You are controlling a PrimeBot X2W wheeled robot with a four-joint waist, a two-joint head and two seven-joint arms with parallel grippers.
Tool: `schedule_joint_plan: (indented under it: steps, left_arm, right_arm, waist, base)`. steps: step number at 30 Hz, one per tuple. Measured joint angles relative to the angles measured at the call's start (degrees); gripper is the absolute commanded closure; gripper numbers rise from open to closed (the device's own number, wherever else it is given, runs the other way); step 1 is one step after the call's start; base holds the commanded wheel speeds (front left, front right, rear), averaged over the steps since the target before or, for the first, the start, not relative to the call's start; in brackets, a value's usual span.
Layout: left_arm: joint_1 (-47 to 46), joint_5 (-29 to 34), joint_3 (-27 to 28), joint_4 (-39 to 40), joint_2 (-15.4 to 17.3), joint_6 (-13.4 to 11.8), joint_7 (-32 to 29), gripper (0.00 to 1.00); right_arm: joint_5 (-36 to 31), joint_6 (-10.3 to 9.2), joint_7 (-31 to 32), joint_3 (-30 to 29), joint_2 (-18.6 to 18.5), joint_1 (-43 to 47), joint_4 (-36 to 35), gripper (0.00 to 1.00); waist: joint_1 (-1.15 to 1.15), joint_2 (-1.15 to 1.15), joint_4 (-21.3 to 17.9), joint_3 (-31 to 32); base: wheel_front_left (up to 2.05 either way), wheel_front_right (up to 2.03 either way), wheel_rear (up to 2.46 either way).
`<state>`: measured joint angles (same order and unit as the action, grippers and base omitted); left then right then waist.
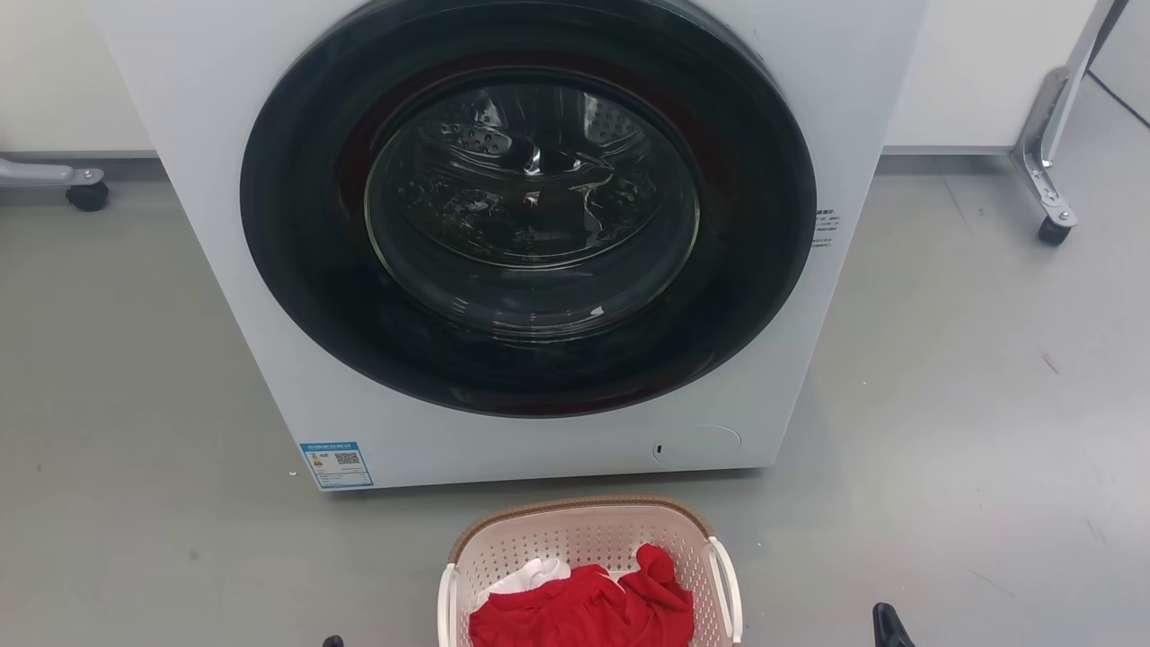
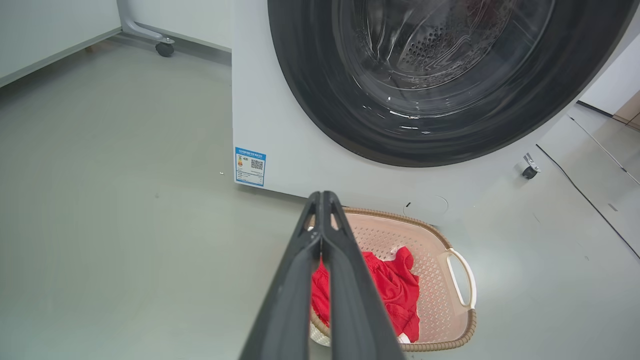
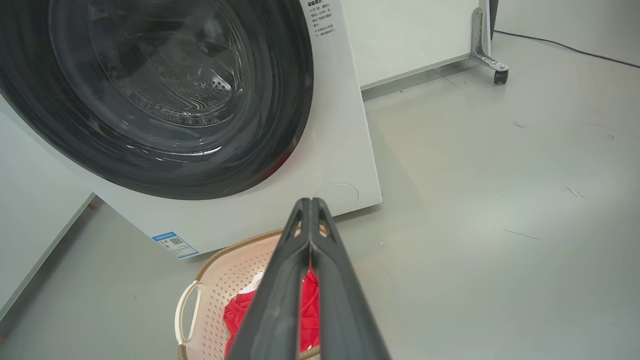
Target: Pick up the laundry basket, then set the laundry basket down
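Squarely at six o'clock in the head view, upright on the grey floor (image 1: 135,404) just before the washer (image 1: 180,135): the laundry basket (image 1: 584,539); holds a red garment (image 1: 584,611) and a scrap of white cloth (image 1: 530,575); white handles (image 1: 726,584) at its three and nine o'clock, both ungripped; left gripper (image 2: 324,196) near seven o'clock, right gripper (image 3: 310,202) near five, each with fingers pressed together on nothing, apart from the basket. Risks from here: a tilt and spilled laundry from seizing one handle alone or raising the sides unevenly; a knock of rim against washer from swinging forward.
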<state>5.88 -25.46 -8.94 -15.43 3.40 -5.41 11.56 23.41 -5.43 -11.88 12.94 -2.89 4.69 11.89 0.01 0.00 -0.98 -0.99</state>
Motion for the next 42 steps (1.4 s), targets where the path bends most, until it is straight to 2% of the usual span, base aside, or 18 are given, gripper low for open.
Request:
schedule_joint_plan:
  steps: [42]
  left_arm:
    - [-4.9, -33.2, 7.2, -0.8, -0.3, 6.0, -9.5, 1.0]
  right_arm:
    - [34.9, 6.05, 9.8, -10.5, 0.3, -4.5, 2.7, 1.0]
  waist:
    - [0.0, 0.0, 0.5, 0.5]
  base:
    - [0.0, 0.0, 0.0]
